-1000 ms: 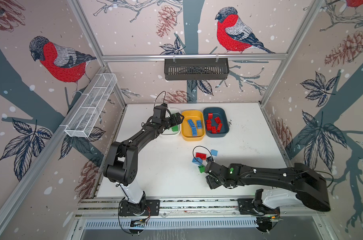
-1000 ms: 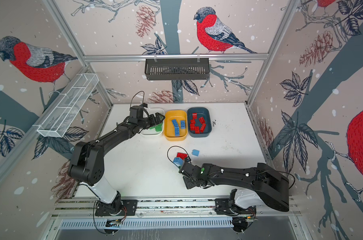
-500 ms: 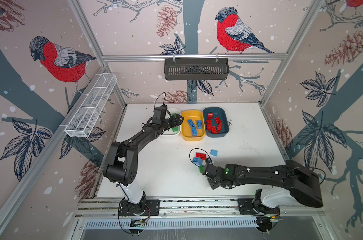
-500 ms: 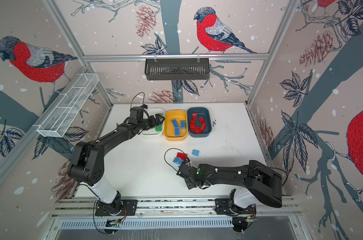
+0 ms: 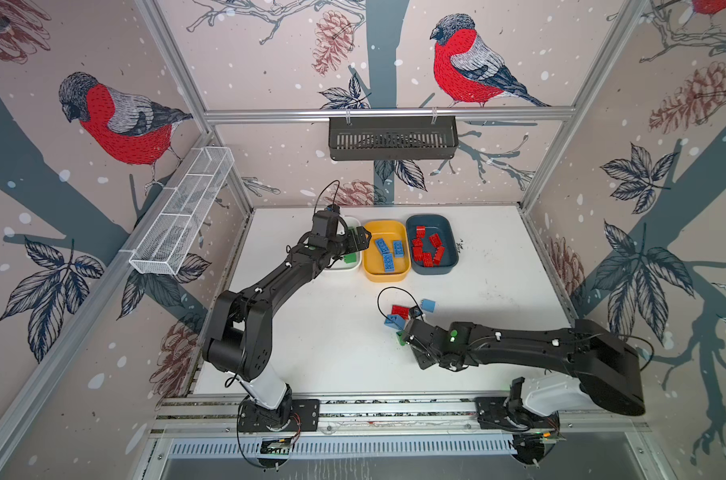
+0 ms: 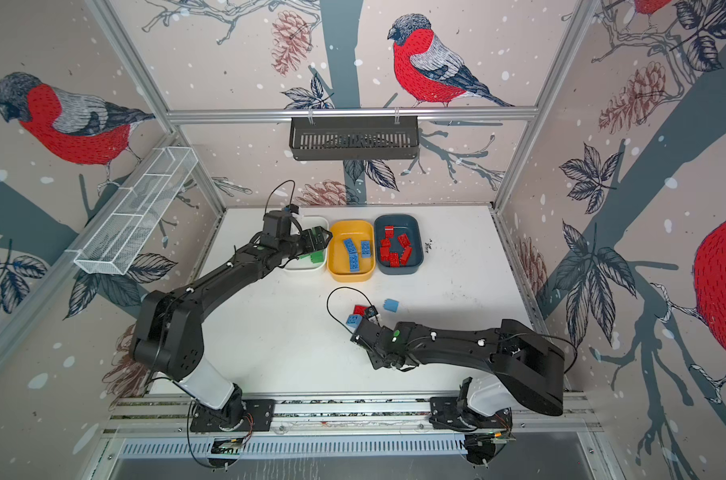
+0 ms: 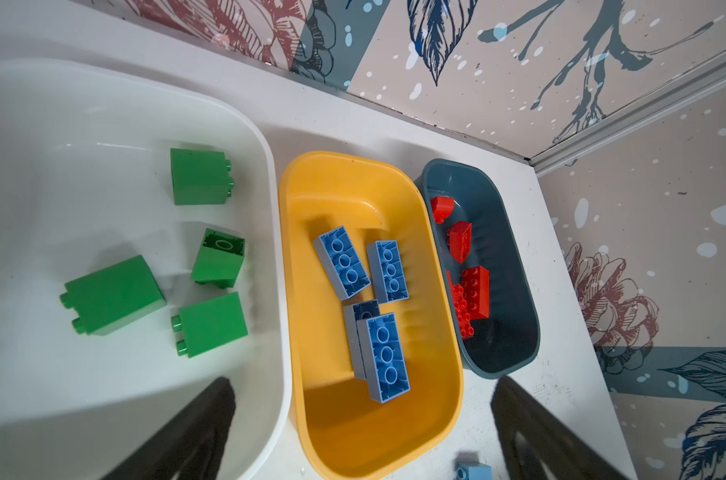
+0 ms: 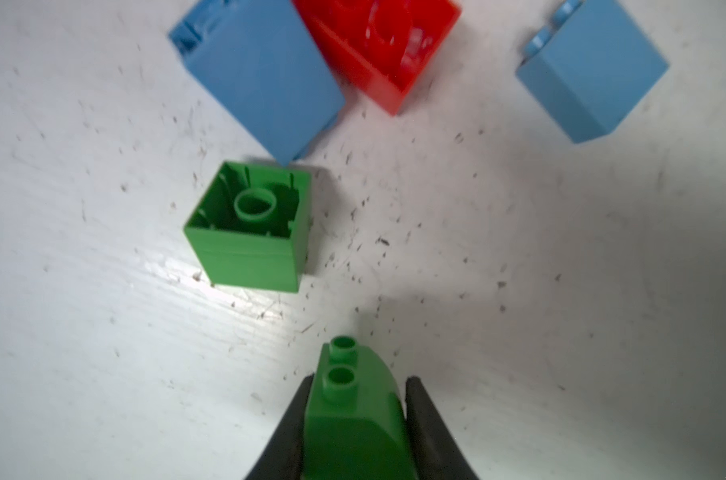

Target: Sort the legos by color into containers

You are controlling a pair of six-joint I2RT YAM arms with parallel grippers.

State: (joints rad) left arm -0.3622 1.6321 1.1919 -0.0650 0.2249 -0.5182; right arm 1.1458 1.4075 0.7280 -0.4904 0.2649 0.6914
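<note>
Between the right fingers (image 8: 284, 440), one curved green lego (image 8: 355, 428).

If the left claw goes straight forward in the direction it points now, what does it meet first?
Most likely the yellow tub: in the left wrist view the open left claw frames it, and the nearest blue brick lies on the midline. Depth is unclear.

A black slotted metal basket (image 5: 392, 139) hangs on the aluminium back rail (image 5: 270, 115). A white wire-mesh basket (image 5: 182, 212) lines the bird-patterned side wall (image 5: 103, 124), beside the speckled white bench (image 5: 498, 282).
</note>
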